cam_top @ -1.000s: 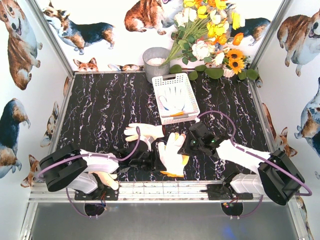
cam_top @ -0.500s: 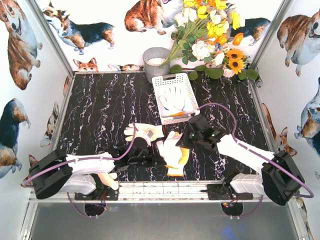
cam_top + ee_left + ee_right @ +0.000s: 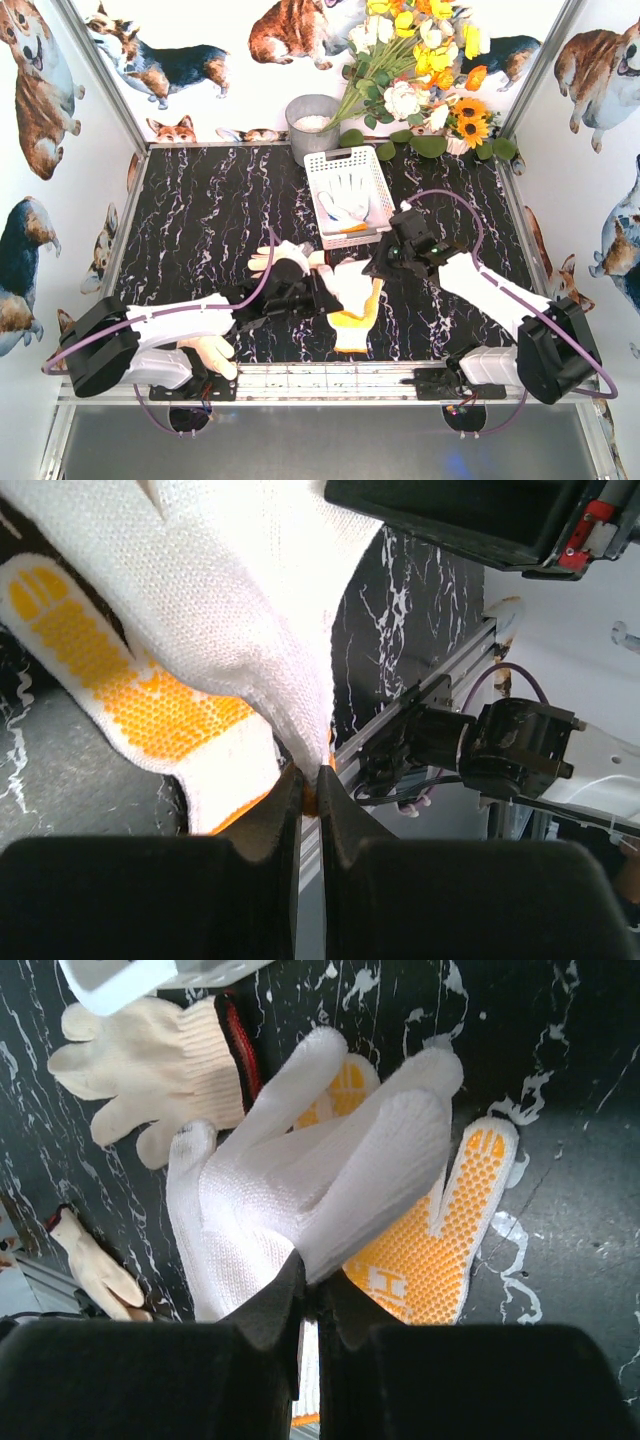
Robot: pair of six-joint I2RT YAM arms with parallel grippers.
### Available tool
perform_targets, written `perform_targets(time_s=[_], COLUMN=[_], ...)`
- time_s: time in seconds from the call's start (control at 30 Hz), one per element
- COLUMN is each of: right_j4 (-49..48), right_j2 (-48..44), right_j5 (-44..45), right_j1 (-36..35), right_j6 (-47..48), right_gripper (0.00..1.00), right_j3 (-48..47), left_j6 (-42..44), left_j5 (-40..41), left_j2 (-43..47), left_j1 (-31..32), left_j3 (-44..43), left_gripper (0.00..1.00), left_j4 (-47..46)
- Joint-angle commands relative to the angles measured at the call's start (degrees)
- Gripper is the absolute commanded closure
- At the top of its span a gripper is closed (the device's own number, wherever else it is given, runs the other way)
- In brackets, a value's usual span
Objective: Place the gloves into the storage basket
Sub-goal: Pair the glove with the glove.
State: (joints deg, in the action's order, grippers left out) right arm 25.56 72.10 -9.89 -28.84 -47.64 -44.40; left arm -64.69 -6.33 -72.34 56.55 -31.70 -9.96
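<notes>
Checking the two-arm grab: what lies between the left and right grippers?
A white knit glove with orange dots, pinched by the left gripper and the right gripper; clearest in the top view.

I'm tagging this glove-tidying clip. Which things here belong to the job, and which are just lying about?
Job: white glove, pinched by left gripper and right gripper; orange-dotted glove; cream glove; glove by the left base; glove already inside; storage basket.
Lying about: grey bucket; flowers.
</notes>
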Motion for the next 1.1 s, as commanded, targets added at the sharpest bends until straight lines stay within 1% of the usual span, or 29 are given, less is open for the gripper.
perform_targets(time_s=[0.0,0.2,0.33,0.6,0.77,1.07], right_j4=[0.01,0.18,-0.51,-3.1,-4.12,-2.8], right_j2=[0.7,1.5,2.35,7.33,9.98,9.92], right_j5=[-1.46,-2.26,-2.97,-6.0,-7.94,-8.22], right_j1=[1.64,2.78,3.62,4.56,4.67,4.67], right_j6=[3.63,6.04,6.31,6.06,5.64,5.02], right_gripper=[1.0,1.0,1.0,1.0,1.0,1.0], right_j3=[-5.6,-8.77,-8.37,-5.21,-4.73,-3.01], left_j6=[2.63,5.39,7.09,5.03,4.11,1.91], left_j5=[1.07,3.07,3.38,-0.45,-0.79,-4.84], left_j2=[-1.54,-2.0,-2.64,-6.71,-7.83,-10.75], left_j1=[-0.44,-0.63,-0.74,-0.83,-0.83,-0.74], left_j3=[-4.29,-8.86,-11.0,-9.96,-8.1,-5.87], left_gripper=[1.0,1.0,1.0,1.0,1.0,1.0], left_j4=[1.41,5.66,8.23,5.6,4.78,1.14])
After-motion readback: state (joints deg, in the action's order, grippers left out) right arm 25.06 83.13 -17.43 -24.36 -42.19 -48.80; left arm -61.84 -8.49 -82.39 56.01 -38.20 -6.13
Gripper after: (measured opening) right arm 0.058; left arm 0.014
